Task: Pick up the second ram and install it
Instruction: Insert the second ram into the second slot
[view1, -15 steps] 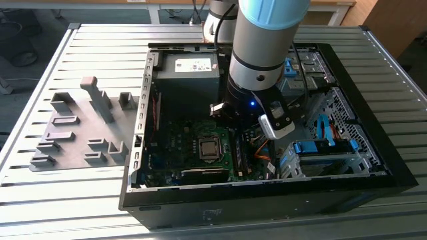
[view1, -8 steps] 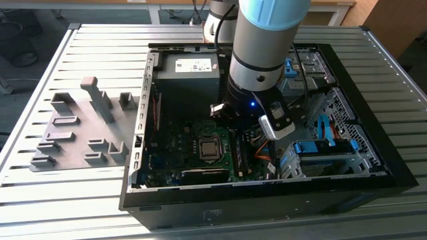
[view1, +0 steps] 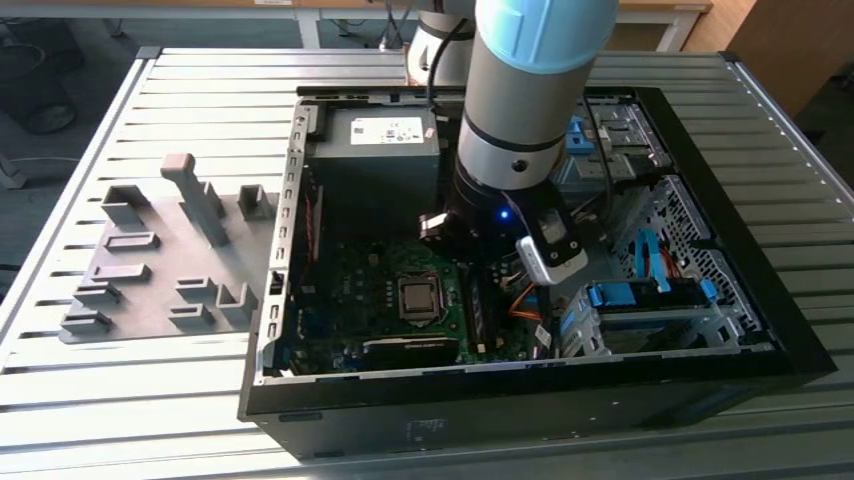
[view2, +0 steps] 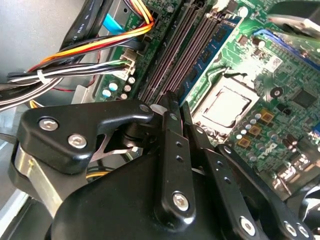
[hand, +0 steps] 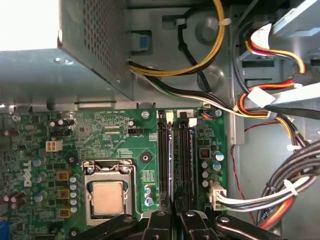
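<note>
Now I see my tool (hand: 173, 220) pressed together, its fingertips over the motherboard's (hand: 120, 145) memory slots (hand: 175, 155).

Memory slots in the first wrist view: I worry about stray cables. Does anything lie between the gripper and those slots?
Nothing visible does. The gripper sits right at the memory slots, with no cable across them. The cable bundle runs beside the board and ends at a white connector next to the slots.
</note>
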